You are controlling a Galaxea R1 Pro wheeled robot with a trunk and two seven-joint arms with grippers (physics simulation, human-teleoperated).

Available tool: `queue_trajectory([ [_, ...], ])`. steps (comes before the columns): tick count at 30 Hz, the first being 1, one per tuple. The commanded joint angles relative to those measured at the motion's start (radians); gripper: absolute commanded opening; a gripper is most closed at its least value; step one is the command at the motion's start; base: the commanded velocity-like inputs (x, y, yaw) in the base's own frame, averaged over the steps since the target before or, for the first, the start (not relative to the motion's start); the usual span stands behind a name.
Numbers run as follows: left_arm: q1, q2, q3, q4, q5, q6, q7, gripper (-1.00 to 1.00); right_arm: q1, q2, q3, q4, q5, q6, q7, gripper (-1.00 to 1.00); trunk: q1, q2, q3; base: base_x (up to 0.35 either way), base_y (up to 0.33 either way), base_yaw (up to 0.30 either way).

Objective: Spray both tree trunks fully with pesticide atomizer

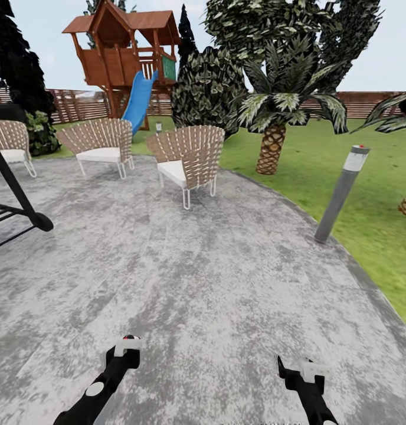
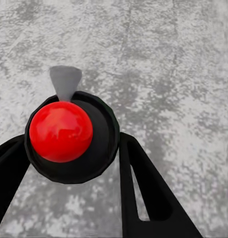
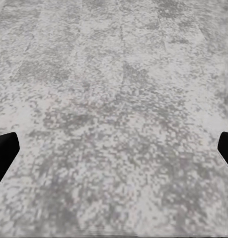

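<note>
My left gripper is shut on the pesticide atomizer, a round black bottle with a glossy red top seen from above, its grey nozzle pointing away from me. In the head view the left gripper hangs low over the grey speckled floor, and a bit of the atomizer's red shows at its tip. My right gripper is open and empty; its black fingertips stand wide apart over bare paving. Dark green leaf crowns of the trees rise at the back, and the palm's trunk stands in plain view.
Three wicker chairs stand at the paving's far side. A black wheeled cart frame is at the left. A grey bollard lamp leans at the curved edge by the lawn. Beyond are a palm, a wooden playhouse with a blue slide, and a fence.
</note>
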Motion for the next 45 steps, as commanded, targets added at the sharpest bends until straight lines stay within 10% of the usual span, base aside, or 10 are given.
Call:
queue_trajectory([
  [1,0.000,0.000,0.000,0.000,0.000,0.000,0.000,-1.00,0.000,0.000,0.000,0.000,0.000,0.000,0.000,1.00,0.000,0.000,0.000,0.000,0.000,-0.300],
  [45,0.020,0.000,0.000,-0.012,-0.001,0.007,0.001,-1.00,0.000,0.000,0.000,0.001,0.000,0.000,0.001,1.00,0.000,0.000,0.000,0.000,0.000,-0.300],
])
